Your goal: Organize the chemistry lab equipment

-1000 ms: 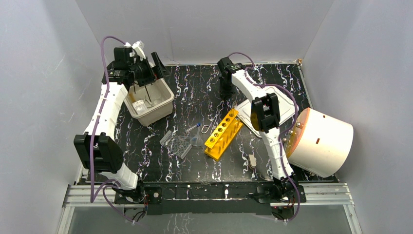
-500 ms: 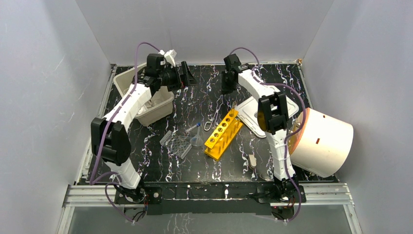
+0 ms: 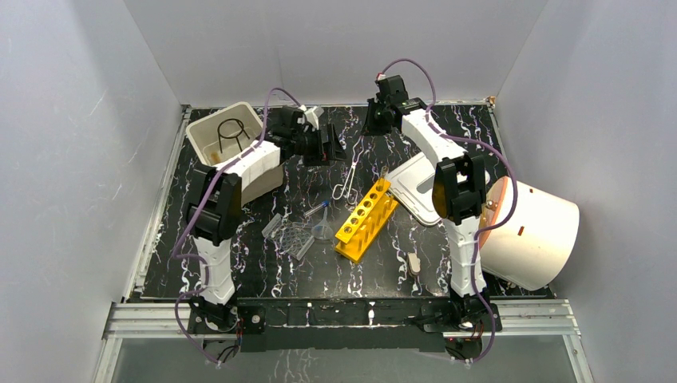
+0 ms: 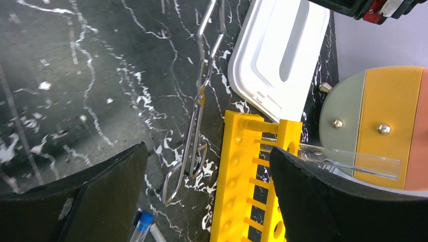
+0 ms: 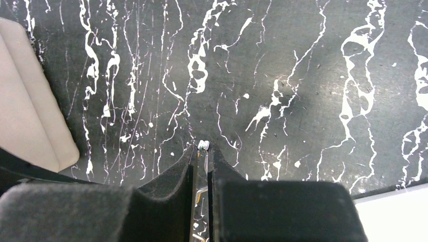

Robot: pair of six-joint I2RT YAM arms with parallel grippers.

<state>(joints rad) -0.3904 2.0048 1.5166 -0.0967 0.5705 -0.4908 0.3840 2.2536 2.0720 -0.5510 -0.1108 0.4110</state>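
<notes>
The right pincer (image 5: 202, 151) is clenched on the top of the thin metal wire tongs (image 3: 349, 177). They hang by the bench's (image 3: 255, 267) far edge, long axis sloping down toward the far end of the yellow six-hole tube rack (image 3: 366, 219). The left pincer (image 3: 330, 148), released wide, sits just left of them. At the far-left corner, the beige rectangular bin (image 3: 203, 120) holds a black wire loop (image 3: 231, 132).
</notes>
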